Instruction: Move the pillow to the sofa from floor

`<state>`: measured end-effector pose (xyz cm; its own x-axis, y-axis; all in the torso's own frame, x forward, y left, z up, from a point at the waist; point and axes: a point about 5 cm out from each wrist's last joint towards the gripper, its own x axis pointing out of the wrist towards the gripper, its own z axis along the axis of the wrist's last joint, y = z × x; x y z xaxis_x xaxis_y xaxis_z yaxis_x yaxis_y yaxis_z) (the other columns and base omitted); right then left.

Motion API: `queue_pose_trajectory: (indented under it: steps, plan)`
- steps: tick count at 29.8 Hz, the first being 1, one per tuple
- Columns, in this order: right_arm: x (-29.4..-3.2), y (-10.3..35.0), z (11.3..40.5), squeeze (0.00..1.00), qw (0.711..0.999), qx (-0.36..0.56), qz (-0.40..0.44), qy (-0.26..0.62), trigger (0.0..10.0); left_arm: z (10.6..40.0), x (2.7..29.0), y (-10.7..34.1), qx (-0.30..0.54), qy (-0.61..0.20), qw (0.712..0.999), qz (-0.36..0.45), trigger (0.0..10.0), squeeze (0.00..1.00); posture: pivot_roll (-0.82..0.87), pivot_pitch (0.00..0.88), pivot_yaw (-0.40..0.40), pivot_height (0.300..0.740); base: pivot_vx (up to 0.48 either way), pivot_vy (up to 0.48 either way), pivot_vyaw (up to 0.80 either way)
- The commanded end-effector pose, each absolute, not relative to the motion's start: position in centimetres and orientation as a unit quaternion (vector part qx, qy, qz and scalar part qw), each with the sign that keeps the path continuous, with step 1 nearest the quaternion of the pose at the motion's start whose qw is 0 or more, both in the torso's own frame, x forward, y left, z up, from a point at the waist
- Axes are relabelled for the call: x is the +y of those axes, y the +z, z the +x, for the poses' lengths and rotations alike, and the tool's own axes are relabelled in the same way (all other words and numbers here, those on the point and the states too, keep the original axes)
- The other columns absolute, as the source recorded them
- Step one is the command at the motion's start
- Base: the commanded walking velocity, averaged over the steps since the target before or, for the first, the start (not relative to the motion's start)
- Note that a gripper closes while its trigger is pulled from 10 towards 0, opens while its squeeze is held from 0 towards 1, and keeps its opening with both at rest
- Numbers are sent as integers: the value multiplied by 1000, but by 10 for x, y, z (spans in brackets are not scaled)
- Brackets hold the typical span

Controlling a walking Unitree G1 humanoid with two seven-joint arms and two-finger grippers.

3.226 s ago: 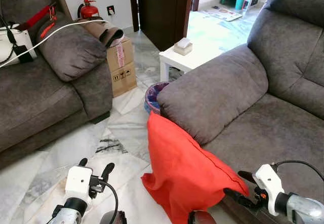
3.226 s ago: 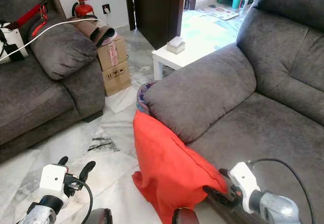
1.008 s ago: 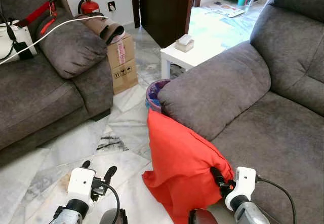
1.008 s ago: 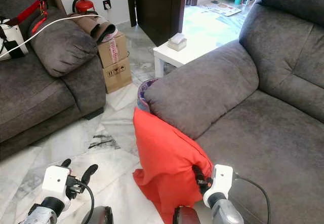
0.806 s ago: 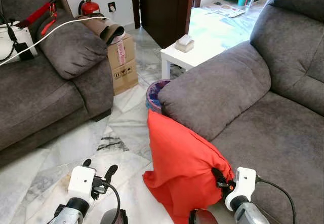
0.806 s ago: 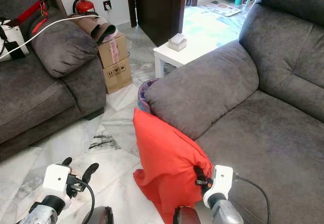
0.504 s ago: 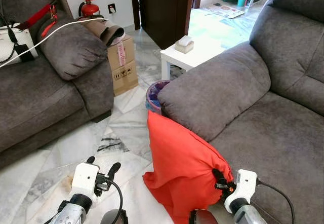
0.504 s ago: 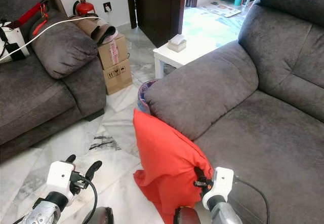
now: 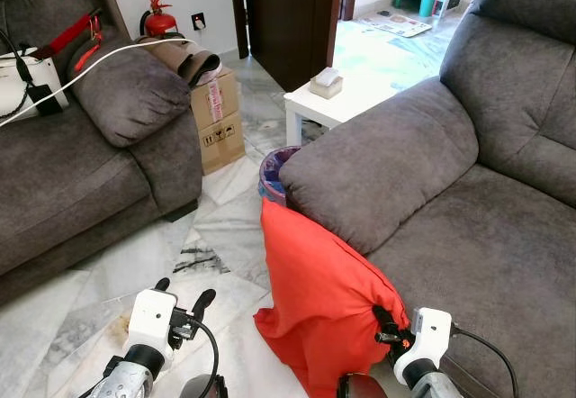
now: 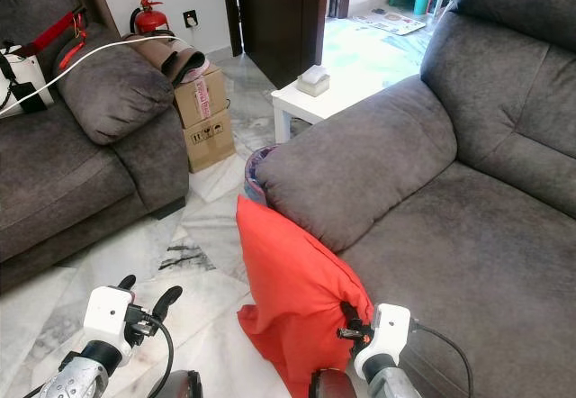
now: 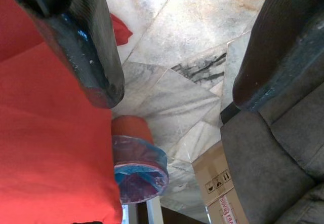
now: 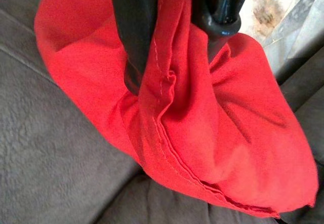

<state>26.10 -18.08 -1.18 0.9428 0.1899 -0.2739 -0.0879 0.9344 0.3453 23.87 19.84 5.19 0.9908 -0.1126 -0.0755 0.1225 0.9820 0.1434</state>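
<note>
A red pillow (image 9: 315,303) stands on the marble floor, leaning against the front of the grey sofa (image 9: 450,200) on my right. My right gripper (image 9: 382,326) is shut on the pillow's near right corner; in the right wrist view its two black fingers (image 12: 136,36) pinch a bunched fold of red fabric (image 12: 174,92). My left gripper (image 9: 180,297) is open, low over the floor to the left of the pillow and apart from it. Through the left wrist view, its fingers (image 11: 86,46) frame the pillow's edge (image 11: 45,148) and floor tiles.
A purple-rimmed bin (image 9: 274,168) stands behind the pillow, beside the sofa arm. A white side table (image 9: 337,101) holds a small box. A second grey sofa (image 9: 81,164) fills the left, with a cardboard box (image 9: 216,114) and a fire extinguisher (image 9: 160,20) beyond it.
Over the last seconds my right gripper moved in from the sofa seat to the pillow's right corner and shut on it. The left gripper stayed low. The pillow stays leaning in place.
</note>
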Motion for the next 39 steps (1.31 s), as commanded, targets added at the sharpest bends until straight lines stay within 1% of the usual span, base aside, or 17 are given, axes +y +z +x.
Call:
queue_pose_trajectory:
  steps: [1, 5, 11, 15, 24, 29, 30, 32, 36, 39]
  plan:
    - [-179, -11, 259, 0, 972, 143, 168, 75, 0, 238, 202, 48, 45, -58, 995, 75, 10000, 0, 2, 93, 37, 598, 0, 0, 0]
    - [-179, -10, 259, 0, 973, 138, 169, 74, 0, 238, 201, 48, 44, -58, 995, 74, 10000, 0, 3, 94, 36, 598, 0, 0, 0]
    - [-168, -8, 256, 0, 972, 117, 179, 100, 0, 237, 201, 46, 46, -58, 995, 72, 10000, 0, -6, 85, 30, 598, 0, 0, 0]
    - [-166, -4, 257, 0, 974, 102, 161, 123, 0, 238, 197, 46, 44, -61, 995, 69, 10000, 0, -6, 88, 29, 598, 0, 0, 0]
    - [-168, -3, 257, 0, 977, 100, 143, 123, 0, 236, 199, 45, 46, -58, 995, 68, 10000, 0, -4, 92, 23, 598, 0, 0, 0]
    - [-171, -6, 259, 0, 981, 122, 114, 96, 0, 236, 198, 44, 46, -57, 995, 67, 10000, 0, -4, 92, 22, 598, 0, 0, 0]
    - [-171, -7, 260, 0, 981, 130, 111, 90, 10000, 236, 198, 44, 45, -57, 995, 66, 10000, 0, -6, 90, 24, 598, 0, 0, 0]
    - [-171, -7, 262, 0, 979, 143, 111, 88, 10000, 237, 197, 45, 45, -58, 995, 66, 10000, 0, -8, 90, 23, 598, 0, 0, 0]
    - [-175, -1, 263, 0, 981, 112, 138, 83, 10000, 238, 198, 45, 44, -57, 995, 66, 10000, 0, -5, 89, 22, 598, 0, 0, 0]
    - [-178, 1, 265, 0, 982, 103, 142, 73, 10000, 239, 198, 45, 44, -59, 995, 67, 10000, 0, -10, 95, 26, 613, 0, 0, 0]
